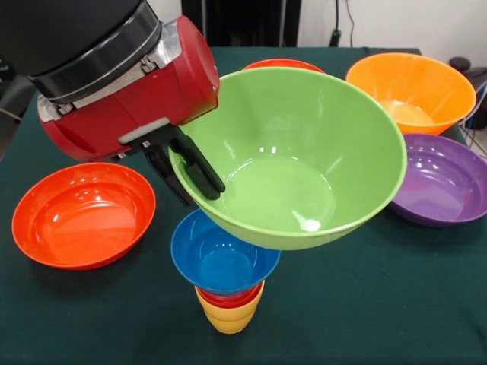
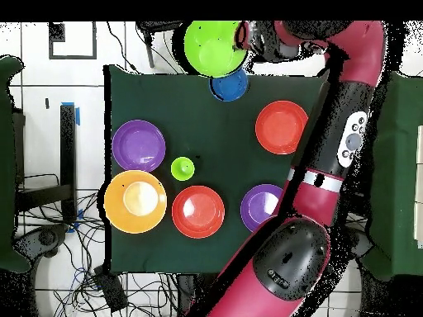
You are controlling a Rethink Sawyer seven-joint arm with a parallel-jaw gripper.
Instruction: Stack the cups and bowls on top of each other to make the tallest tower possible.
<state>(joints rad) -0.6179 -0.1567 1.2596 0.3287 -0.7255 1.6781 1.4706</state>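
My gripper (image 1: 186, 176) is shut on the left rim of the wide light green bowl (image 1: 304, 152), one finger inside and one outside. The bowl is tilted and hangs over the tower, its underside at the blue bowl's (image 1: 219, 258) far rim. The blue bowl sits on the red cup (image 1: 228, 298), which is nested in the yellow cup (image 1: 228, 319). In the overhead view my gripper (image 2: 245, 37) holds the green bowl (image 2: 213, 47) at the table's top edge, beside the blue bowl (image 2: 230, 85). The light green cup (image 2: 182, 168) stands alone mid-table.
A red-orange bowl (image 1: 80, 213) lies left of the tower and another (image 1: 281, 64) behind the green bowl. The large orange bowl (image 1: 411, 91) and a purple bowl (image 1: 445, 179) lie to the right. A second purple bowl (image 2: 260, 206) lies by my arm (image 2: 330, 149).
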